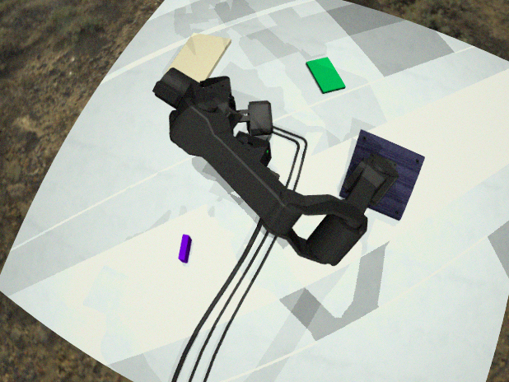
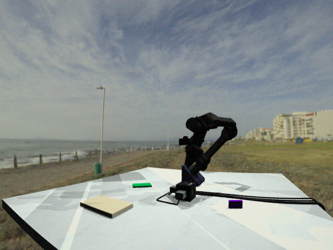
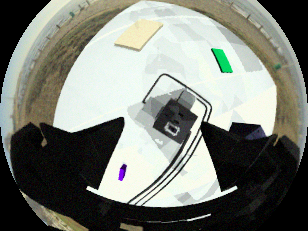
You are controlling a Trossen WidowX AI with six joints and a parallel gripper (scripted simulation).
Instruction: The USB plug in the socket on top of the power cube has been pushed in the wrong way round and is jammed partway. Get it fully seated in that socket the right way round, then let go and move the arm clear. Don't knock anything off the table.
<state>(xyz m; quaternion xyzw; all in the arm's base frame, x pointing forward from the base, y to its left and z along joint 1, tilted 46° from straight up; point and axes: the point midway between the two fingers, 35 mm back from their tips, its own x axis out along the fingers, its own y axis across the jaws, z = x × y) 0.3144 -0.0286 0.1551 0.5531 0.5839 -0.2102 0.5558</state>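
Approach step: the gripper (image 1: 236,119) (image 2: 189,161) (image 3: 163,123) stands open and unloaded above the cube (image 2: 189,192) (image 3: 175,113). Next, probably: align, descend, grip the plug (image 3: 172,129) for extraction.
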